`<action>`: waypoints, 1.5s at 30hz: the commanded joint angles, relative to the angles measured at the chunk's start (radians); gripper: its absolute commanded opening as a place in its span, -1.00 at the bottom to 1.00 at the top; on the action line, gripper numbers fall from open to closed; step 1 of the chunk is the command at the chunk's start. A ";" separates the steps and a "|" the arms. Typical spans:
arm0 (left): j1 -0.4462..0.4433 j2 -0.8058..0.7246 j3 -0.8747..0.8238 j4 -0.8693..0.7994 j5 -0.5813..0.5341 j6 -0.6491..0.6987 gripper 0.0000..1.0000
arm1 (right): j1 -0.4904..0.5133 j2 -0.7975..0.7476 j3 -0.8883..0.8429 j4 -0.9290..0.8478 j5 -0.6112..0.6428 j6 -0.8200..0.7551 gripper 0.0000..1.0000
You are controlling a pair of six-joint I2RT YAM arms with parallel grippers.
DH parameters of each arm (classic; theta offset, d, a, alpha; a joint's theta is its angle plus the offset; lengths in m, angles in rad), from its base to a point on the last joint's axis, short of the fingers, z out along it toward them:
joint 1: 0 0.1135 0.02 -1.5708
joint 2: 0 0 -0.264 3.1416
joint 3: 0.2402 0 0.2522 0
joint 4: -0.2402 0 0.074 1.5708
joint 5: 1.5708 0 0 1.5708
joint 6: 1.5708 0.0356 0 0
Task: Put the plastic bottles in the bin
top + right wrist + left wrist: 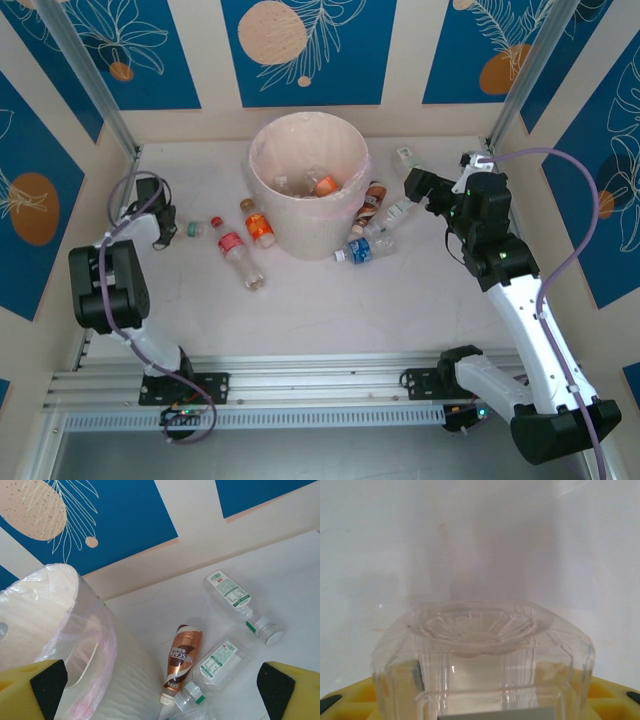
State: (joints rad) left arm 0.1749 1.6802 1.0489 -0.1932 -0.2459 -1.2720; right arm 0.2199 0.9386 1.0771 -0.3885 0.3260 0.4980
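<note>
Red-label bottle (236,250) lies nearest on the desk (320,310), left of the bin (290,225). Blue-label bottle (358,250) is level with it at the bin's right foot. Orange-label bottle (259,227) is just behind the red one, beside the bin wall. Left gripper (167,226) is low near the desk's left edge, yellow pads (355,705) either side of a clear bottle (482,655), gripping it. Right gripper (160,695) is up right of the bin, jaws wide, nothing between. Below it: brown Nescafe bottle (181,660) beside the bin, green-label bottle (216,666) next to that, capped clear bottle (235,597) nearer the far right corner. Bin sits mid-desk toward the far edge, lined, orange bottle (326,185) inside.
</note>
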 commanded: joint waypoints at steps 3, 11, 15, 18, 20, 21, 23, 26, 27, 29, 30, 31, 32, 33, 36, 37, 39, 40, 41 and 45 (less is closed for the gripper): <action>0.000 -0.132 -0.050 0.191 0.104 0.184 -0.34 | -0.009 -0.017 -0.030 0.068 -0.012 0.006 0.99; -0.027 -0.294 -0.030 0.260 0.279 0.378 -0.35 | -0.013 -0.016 -0.049 0.106 -0.026 0.005 0.99; -0.094 -0.369 0.013 0.256 0.252 0.458 -0.34 | -0.014 -0.016 -0.057 0.117 -0.027 0.010 0.99; -0.136 -0.422 0.032 0.267 0.232 0.489 -0.34 | -0.016 -0.017 -0.059 0.117 -0.031 0.011 0.99; -0.162 -0.455 0.041 0.276 0.228 0.497 -0.34 | -0.018 -0.018 -0.059 0.113 -0.034 0.011 0.99; -0.173 -0.466 0.045 0.283 0.231 0.500 -0.34 | -0.017 -0.018 -0.059 0.113 -0.036 0.009 0.99; -0.199 -0.485 0.061 0.292 0.245 0.507 -0.34 | -0.017 -0.024 -0.065 0.127 -0.057 -0.002 0.99; -0.252 -0.487 0.098 0.323 0.295 0.529 -0.33 | -0.017 -0.043 -0.108 0.207 -0.141 -0.027 0.99; -0.276 -0.485 0.111 0.332 0.299 0.544 -0.33 | -0.018 -0.049 -0.124 0.234 -0.162 -0.027 0.99; -0.329 -0.475 0.132 0.373 0.295 0.584 -0.33 | -0.016 -0.063 -0.157 0.278 -0.186 -0.022 0.99; -0.351 -0.467 0.140 0.390 0.292 0.592 -0.33 | -0.016 -0.067 -0.164 0.286 -0.190 -0.021 0.99; -0.373 -0.452 0.155 0.407 0.293 0.595 -0.33 | -0.016 -0.069 -0.170 0.292 -0.195 -0.021 0.99; -0.396 -0.436 0.175 0.418 0.301 0.597 -0.33 | -0.016 -0.071 -0.172 0.291 -0.197 -0.022 0.99; -0.413 -0.419 0.200 0.424 0.312 0.603 -0.33 | -0.016 -0.071 -0.171 0.289 -0.197 -0.023 0.99; -0.479 -0.349 0.295 0.419 0.346 0.627 -0.32 | -0.016 -0.072 -0.168 0.269 -0.190 -0.025 0.99; -0.503 -0.324 0.328 0.417 0.356 0.640 -0.32 | -0.016 -0.073 -0.169 0.264 -0.188 -0.026 0.99; -0.544 -0.279 0.380 0.417 0.361 0.652 -0.32 | -0.016 -0.079 -0.176 0.263 -0.187 -0.030 0.99; -0.565 -0.255 0.404 0.419 0.359 0.655 -0.32 | -0.016 -0.082 -0.179 0.264 -0.184 -0.030 0.99; -0.583 -0.230 0.427 0.420 0.356 0.655 -0.31 | -0.016 -0.081 -0.181 0.262 -0.178 -0.030 0.99; -0.655 -0.142 0.501 0.406 0.275 0.639 -0.31 | -0.016 -0.083 -0.184 0.252 -0.156 -0.019 0.99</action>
State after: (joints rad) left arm -0.4397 1.4994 1.4986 0.1894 0.0727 -0.6464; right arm 0.2077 0.8715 0.9058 -0.1486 0.1535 0.4862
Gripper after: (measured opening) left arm 0.540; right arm 0.995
